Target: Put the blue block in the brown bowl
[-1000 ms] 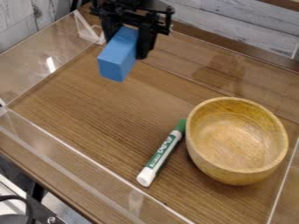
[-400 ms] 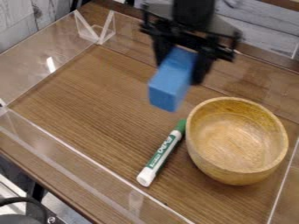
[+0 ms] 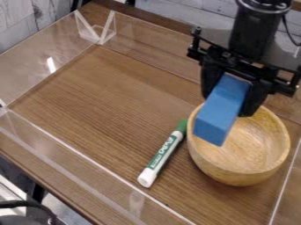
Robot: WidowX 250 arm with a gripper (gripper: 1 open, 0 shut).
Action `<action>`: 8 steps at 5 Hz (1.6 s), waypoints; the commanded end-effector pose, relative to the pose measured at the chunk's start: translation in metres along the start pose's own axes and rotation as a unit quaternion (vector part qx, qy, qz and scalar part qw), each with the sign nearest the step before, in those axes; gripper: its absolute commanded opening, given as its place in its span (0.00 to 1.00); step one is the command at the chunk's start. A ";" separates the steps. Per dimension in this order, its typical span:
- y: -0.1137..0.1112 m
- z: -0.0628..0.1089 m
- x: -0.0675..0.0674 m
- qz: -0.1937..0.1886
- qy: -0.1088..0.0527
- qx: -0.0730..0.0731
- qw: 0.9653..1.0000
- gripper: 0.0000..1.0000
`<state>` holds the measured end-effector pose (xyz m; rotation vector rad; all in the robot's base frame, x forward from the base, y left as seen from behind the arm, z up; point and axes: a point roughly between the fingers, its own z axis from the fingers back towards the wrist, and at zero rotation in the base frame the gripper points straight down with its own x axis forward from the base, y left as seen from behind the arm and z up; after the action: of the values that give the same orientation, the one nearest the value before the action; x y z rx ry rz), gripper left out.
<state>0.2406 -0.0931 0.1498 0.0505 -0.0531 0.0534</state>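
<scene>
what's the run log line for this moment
gripper: shut on blue block | block: held in air, overlapping brown bowl near rim in view | marker: on table left of bowl | release: not yet done

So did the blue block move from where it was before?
Yes. The block, held in the tool, went right and toward the camera, from the far-left part of the table to over the bowl's near-left rim.

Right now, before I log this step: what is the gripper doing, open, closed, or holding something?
Gripper: closed on the blue block, held in the air over the near-left rim of the brown bowl.
</scene>
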 end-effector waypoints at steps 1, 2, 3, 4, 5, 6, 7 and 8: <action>-0.006 0.015 0.002 0.001 -0.027 -0.013 1.000 0.00; -0.009 0.012 -0.001 0.002 -0.025 -0.013 1.000 0.00; -0.012 0.009 -0.005 0.002 -0.024 -0.013 1.000 0.00; -0.015 0.005 -0.006 0.005 -0.024 -0.013 1.000 0.00; -0.017 0.001 -0.007 0.007 -0.024 -0.014 1.000 0.00; -0.020 -0.004 -0.008 0.008 -0.024 -0.014 1.000 0.00; -0.024 -0.008 -0.009 0.008 -0.025 -0.014 1.000 0.00; -0.026 -0.012 -0.007 0.009 -0.025 -0.013 1.000 0.00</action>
<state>0.2330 -0.1160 0.1275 0.0374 -0.0738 0.0788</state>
